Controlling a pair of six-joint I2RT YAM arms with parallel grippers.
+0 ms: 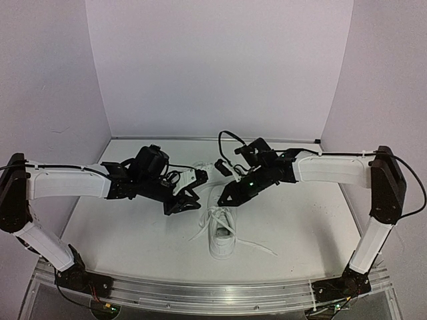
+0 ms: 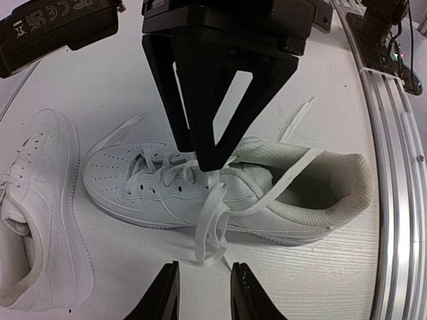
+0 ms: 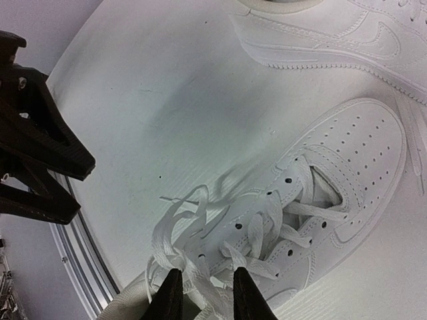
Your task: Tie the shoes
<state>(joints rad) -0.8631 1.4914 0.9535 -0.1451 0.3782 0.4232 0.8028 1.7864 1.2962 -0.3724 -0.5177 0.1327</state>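
Two white sneakers lie on the white table. The near shoe [image 1: 222, 239] lies between the arms, its laces loose and spread; it also shows in the left wrist view [image 2: 167, 190] and the right wrist view [image 3: 347, 167]. The far shoe [image 1: 205, 175] [image 2: 40, 220] [image 3: 333, 33] lies behind it, partly hidden by the grippers. My left gripper [image 1: 185, 203] [image 2: 204, 293] is open and empty, just short of a hanging lace loop [image 2: 213, 233]. My right gripper [image 1: 224, 197] [image 3: 206, 297] is open over the near shoe's upper eyelets, with lace strands [image 3: 180, 233] between its fingertips.
An aluminium rail [image 1: 200, 293] [image 2: 393, 167] runs along the table's near edge. White walls close the back and sides. A loose lace end [image 1: 257, 247] trails right of the near shoe.
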